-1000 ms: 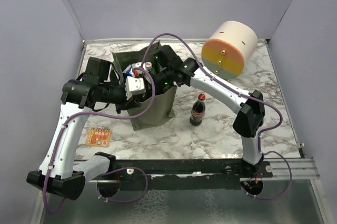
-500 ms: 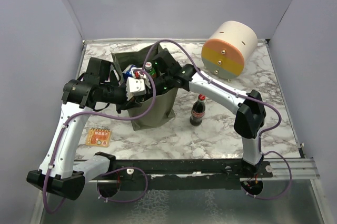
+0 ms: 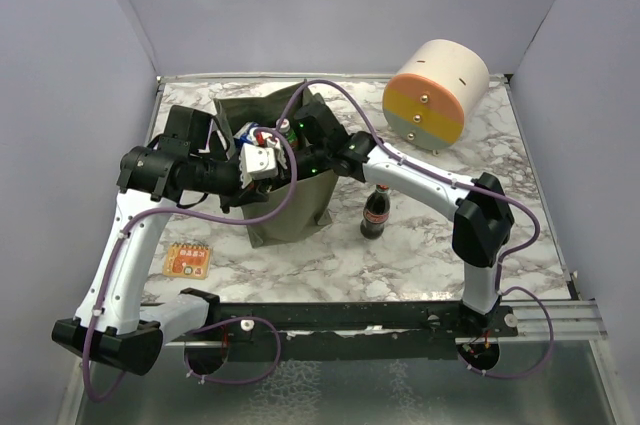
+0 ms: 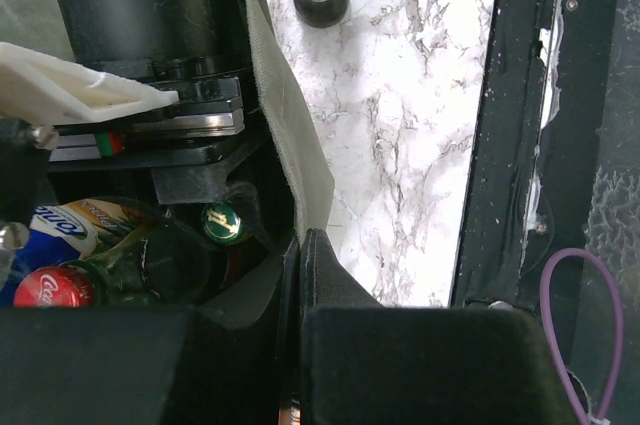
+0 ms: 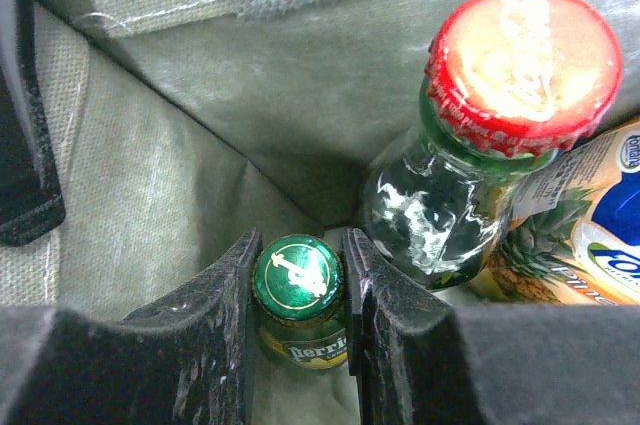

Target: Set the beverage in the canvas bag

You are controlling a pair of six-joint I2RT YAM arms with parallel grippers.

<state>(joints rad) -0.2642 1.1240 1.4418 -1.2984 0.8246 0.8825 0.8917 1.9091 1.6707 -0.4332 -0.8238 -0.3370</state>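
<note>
The olive-green canvas bag [image 3: 295, 207] stands upright left of the table's centre. My left gripper [image 3: 265, 161] is shut on the bag's near rim [image 4: 285, 135], with the fabric pinched between its jaws [image 4: 300, 240]. My right gripper [image 3: 292, 133] reaches down into the bag and is shut on the neck of a green-capped Perrier bottle [image 5: 297, 280]. The green cap also shows in the left wrist view [image 4: 222, 223]. Inside the bag stand a red-capped glass bottle [image 5: 520, 55] and a juice bottle with a pineapple label [image 5: 590, 235]. A cola bottle [image 3: 377, 210] stands on the table right of the bag.
A cream-and-orange cylinder [image 3: 436, 93] lies at the back right. A small orange spiral notepad lies on the marble at the front left. The black rail [image 4: 510, 125] runs along the table's near edge.
My right gripper has moved slightly toward the front and lower into the bag with the green bottle. My left gripper has kept its hold on the rim, and the bag's mouth has shifted slightly.
</note>
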